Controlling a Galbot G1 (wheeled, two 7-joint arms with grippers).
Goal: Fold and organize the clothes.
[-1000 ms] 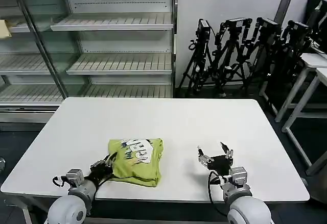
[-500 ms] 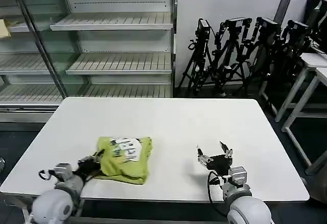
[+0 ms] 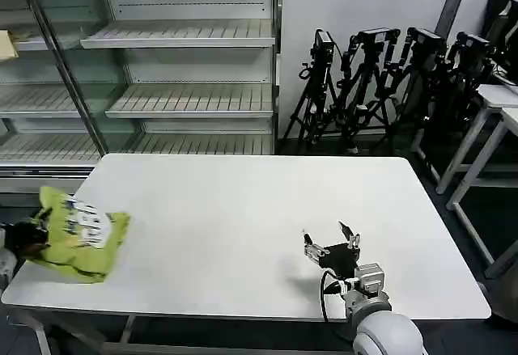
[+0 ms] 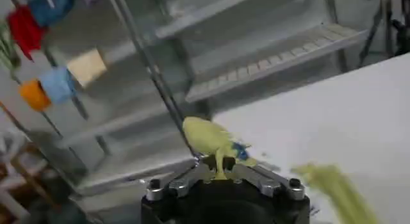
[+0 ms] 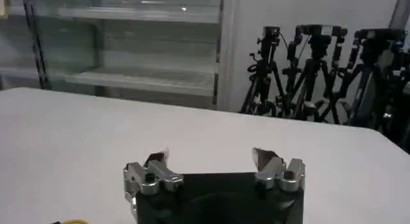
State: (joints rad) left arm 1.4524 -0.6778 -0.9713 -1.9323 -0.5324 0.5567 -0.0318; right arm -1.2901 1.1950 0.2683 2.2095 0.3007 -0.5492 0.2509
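The clothes (image 3: 82,240) are one folded lime shirt with a white and blue print on top. It is held in the air over the left front corner of the white table (image 3: 243,201), partly beyond the edge. My left gripper (image 3: 32,238) is at the shirt's left side, beyond the table edge. In the left wrist view that gripper (image 4: 218,168) is shut on a fold of the lime shirt (image 4: 206,137). My right gripper (image 3: 330,242) hovers low over the table's front right, open and holding nothing. The right wrist view shows the right gripper (image 5: 211,158) with its fingertips wide apart over bare table.
Glass-fronted metal shelving (image 3: 186,88) stands behind the table. Black tripods (image 3: 388,72) lean against the back wall. White side tables (image 3: 494,100) stand at the right. Coloured clothes (image 4: 38,20) hang on a rack in the left wrist view.
My left gripper has lifted and carried the shirt from the table's front middle to the left front corner. The right gripper has shifted slightly left.
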